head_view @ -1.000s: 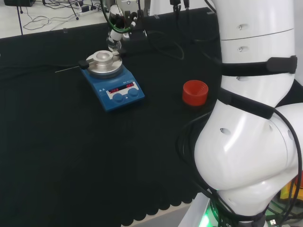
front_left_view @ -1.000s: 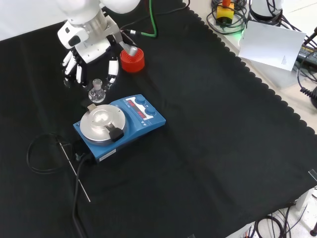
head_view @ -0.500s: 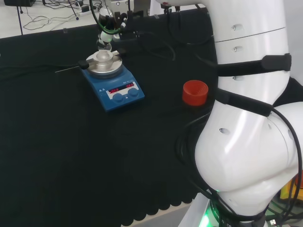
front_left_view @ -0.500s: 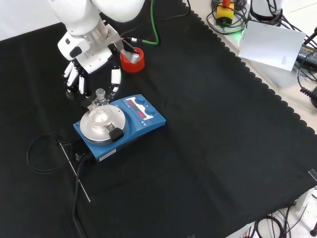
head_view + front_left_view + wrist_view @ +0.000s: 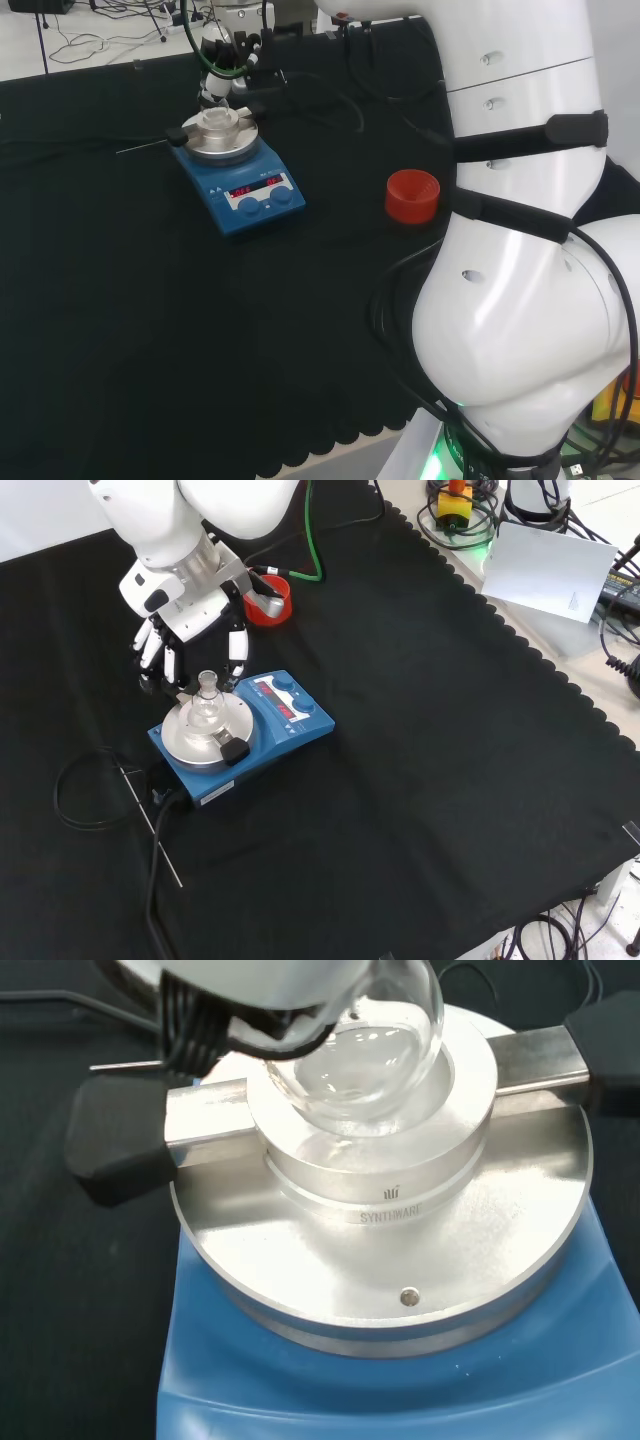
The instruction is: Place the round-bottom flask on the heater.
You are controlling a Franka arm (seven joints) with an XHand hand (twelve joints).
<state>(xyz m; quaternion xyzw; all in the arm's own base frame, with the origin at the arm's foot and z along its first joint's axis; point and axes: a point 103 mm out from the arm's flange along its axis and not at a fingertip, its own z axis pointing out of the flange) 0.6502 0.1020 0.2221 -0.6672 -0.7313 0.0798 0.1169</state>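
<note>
Holding the flask (image 5: 206, 702) by its neck, the hand (image 5: 186, 630) had its fingers (image 5: 236, 650) curled round it above the heater (image 5: 240, 735). Flask: clear round bulb (neck upright in the front view) held over the silver cup (image 5: 372, 1150) on the heater's plate. Red ring (image 5: 412, 195): apart on the cloth (image 5: 420, 780).

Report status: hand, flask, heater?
Hand shut on flask neck. Flask bulb over heater well, not clearly seated. Nothing in the way.
</note>
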